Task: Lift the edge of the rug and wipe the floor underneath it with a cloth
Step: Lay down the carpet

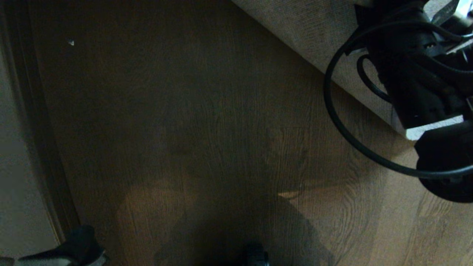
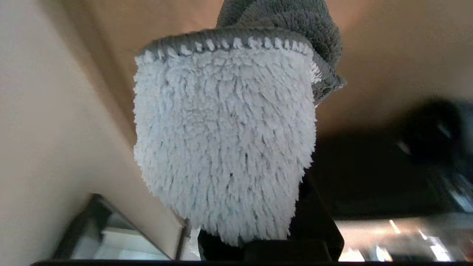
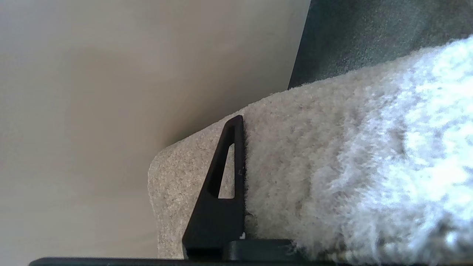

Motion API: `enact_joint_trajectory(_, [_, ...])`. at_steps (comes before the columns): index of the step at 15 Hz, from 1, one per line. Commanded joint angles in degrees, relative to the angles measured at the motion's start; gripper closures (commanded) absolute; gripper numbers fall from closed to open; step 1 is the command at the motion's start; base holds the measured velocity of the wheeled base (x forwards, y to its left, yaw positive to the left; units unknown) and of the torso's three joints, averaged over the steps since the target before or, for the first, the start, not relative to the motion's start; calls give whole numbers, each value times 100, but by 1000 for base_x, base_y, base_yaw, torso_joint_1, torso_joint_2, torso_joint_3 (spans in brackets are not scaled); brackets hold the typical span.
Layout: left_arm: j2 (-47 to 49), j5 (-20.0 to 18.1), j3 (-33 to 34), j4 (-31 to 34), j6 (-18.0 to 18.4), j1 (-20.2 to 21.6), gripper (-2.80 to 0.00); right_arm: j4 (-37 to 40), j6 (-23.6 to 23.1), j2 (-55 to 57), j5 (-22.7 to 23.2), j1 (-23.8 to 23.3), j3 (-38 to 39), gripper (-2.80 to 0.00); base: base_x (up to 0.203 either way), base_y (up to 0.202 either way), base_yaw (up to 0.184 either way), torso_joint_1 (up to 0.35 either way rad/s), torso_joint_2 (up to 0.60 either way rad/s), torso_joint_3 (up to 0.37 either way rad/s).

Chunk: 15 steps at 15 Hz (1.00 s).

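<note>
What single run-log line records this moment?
right gripper: shut on rug edge, held up | left gripper: shut on cloth, off floor | wipe: not underway

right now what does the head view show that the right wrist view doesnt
Only the head view shows the dark brown wooden plank floor, bare where the rug is raised, the flat woven grey-beige backing of the lifted rug edge, and the black right arm with its looping cable.

Only the right wrist view shows the light grey plush pile side of the rug, its rounded corner, and one black triangular finger of the right end effector lying against the pile, gripping it.

Both share the lifted rug edge and the right arm's hardware. Only the head view shows part of the cloth.
</note>
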Motion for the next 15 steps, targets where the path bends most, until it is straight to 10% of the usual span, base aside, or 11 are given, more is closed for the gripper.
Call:
enact_joint_trajectory(1, [-880,-597,-101,571,22,10,0,-274,29,17,-4,1,-9,0,0,0,0,0,0,0])
enact_joint_trajectory(8, [-1934,-934,-98,943,143,-1005,0,-274,9,8,40,1,0,0,0,0,0,0,0,0])
enact_joint_trajectory(15, [-1965,-930,-88,922,88,-1058,0,-274,17,-18,49,1,0,0,0,0,0,0,0,0])
